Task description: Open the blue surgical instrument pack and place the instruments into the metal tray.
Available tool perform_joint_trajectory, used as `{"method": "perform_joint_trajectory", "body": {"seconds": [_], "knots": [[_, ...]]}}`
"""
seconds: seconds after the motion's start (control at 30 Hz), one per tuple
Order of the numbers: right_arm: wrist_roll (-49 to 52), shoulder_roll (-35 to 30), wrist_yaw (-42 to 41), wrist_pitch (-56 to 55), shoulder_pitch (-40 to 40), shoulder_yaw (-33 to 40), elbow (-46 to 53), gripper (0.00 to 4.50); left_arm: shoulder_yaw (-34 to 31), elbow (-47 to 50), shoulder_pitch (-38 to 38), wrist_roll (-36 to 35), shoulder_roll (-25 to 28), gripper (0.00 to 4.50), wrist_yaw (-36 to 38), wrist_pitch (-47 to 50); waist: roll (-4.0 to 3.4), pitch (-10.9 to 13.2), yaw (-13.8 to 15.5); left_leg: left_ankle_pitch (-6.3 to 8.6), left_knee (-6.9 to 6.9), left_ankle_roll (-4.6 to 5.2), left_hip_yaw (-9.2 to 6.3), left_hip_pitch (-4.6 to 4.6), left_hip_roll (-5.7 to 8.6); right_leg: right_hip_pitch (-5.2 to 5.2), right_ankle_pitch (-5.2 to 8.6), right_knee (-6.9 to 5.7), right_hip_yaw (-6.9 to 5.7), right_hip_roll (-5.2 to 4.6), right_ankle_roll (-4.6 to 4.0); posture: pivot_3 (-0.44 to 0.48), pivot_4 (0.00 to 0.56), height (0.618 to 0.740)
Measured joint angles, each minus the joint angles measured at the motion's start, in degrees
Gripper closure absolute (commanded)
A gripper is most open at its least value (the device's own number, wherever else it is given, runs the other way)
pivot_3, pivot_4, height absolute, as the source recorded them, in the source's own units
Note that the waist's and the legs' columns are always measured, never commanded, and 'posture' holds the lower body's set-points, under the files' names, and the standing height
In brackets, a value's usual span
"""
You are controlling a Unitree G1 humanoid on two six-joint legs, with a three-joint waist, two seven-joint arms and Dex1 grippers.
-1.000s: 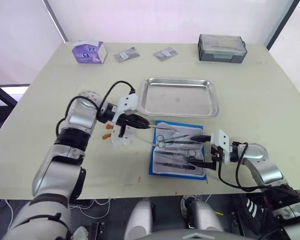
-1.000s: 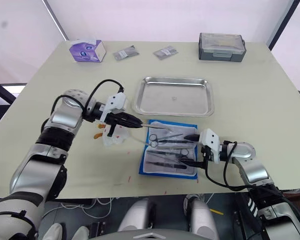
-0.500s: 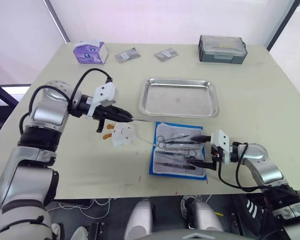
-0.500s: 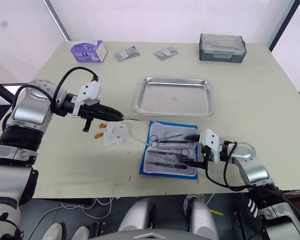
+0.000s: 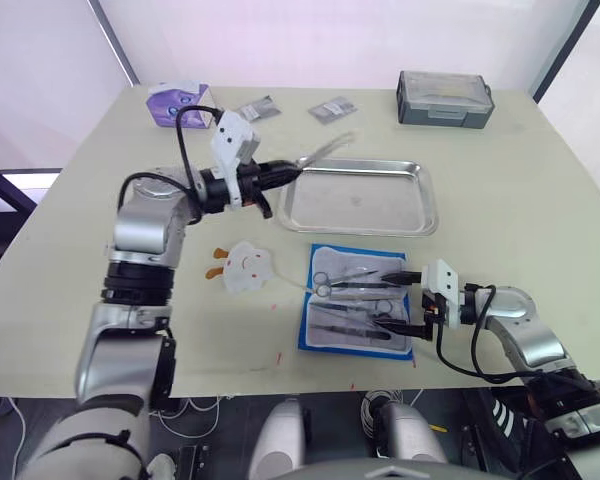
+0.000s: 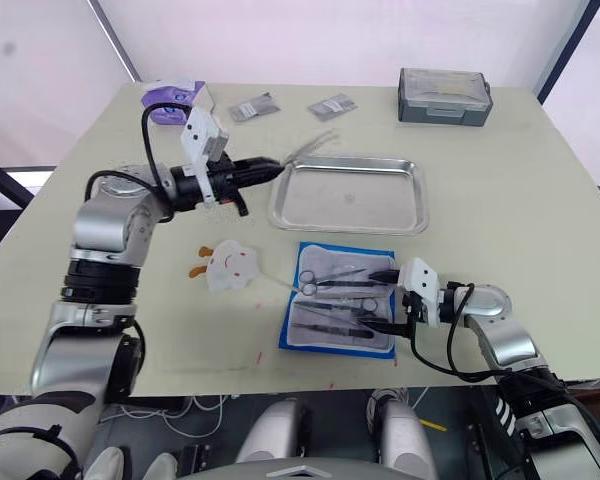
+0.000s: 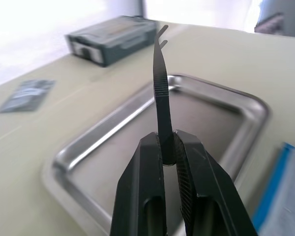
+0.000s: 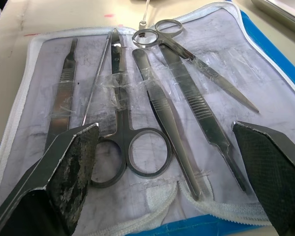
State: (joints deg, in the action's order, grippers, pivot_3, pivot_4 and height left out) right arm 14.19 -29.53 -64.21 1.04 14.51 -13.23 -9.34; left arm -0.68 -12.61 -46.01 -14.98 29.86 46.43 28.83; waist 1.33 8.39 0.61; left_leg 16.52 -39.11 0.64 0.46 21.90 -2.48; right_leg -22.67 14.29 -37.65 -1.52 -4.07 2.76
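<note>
Pale cream tabletop carries everything, with bright window panels behind its far edge. Near the middle sits the metal tray, its long side running parallel to the far edge. Just nearer, toward the near edge, the blue surgical instrument pack lies opened flat, grey-white lining up, with the instruments laid side by side on it: two ring-handled scissors and several straight tools, their long axes running roughly across the pack toward the right gripper.

The left gripper hovers over the tray's left end, fingers pressed together on a curved pair of tweezers. The tweezers stick straight out from the fingertips, long axis in line with the fingers, the tips pointing over the tray toward the table's far right corner and tilted slightly upward.

The right gripper rests at the pack's right edge, fingers spread wide, one at each side of the lining, holding nothing.

A dark grey box stands by the far edge, two small foil packets and a purple tissue box further left. A small white plastic piece lies left of the pack.
</note>
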Motion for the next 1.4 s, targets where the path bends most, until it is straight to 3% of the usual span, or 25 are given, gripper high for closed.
{"method": "perform_joint_trajectory", "body": {"seconds": [0.2,0.37,0.7,1.0,1.4], "knots": [[0.0,-0.1,0.0,0.0,-0.1,0.1,0.0,0.0,-0.8,5.4,1.6,3.0,-6.8,4.46,-16.3,10.4,0.02,0.0,0.1,0.0,0.0,-0.01,-0.01,0.0,0.01,0.02,0.0,0.02,0.01,0.0,0.0,0.0,0.15,0.727],[0.0,-0.1,0.0,0.0,-0.1,0.1,0.0,0.0,-1.3,5.4,1.6,4.1,-12.3,4.46,-25.8,18.6,0.03,0.0,0.1,-0.01,0.0,-0.03,-0.02,0.0,0.01,0.03,0.0,0.02,0.0,0.0,0.0,0.0,0.15,0.727],[0.0,-0.2,-0.2,0.0,0.0,0.0,0.0,0.0,-3.3,-4.5,-1.1,7.5,-22.1,4.46,-40.7,19.2,0.08,-0.1,0.1,-0.06,0.0,-0.11,-0.02,-0.01,0.04,0.06,0.0,0.05,0.0,-0.02,0.0,0.0,0.15,0.727],[0.0,-0.2,-0.2,0.0,0.0,0.0,-0.1,0.0,-3.9,-7.1,-1.1,8.5,-26.7,4.46,-47.6,16.9,0.08,-0.1,0.1,-0.07,0.01,-0.14,-0.02,-0.02,0.04,0.06,0.0,0.05,0.0,-0.02,0.0,0.0,0.15,0.727],[0.0,-0.1,-0.1,0.0,0.0,0.0,-0.1,0.0,-4.5,-8.5,-1.0,8.7,-26.7,4.46,-48.8,15.6,0.08,-0.1,0.1,-0.11,0.02,-0.21,-0.02,-0.02,0.04,0.06,0.0,0.06,0.0,-0.02,0.0,0.0,0.15,0.727]]}}
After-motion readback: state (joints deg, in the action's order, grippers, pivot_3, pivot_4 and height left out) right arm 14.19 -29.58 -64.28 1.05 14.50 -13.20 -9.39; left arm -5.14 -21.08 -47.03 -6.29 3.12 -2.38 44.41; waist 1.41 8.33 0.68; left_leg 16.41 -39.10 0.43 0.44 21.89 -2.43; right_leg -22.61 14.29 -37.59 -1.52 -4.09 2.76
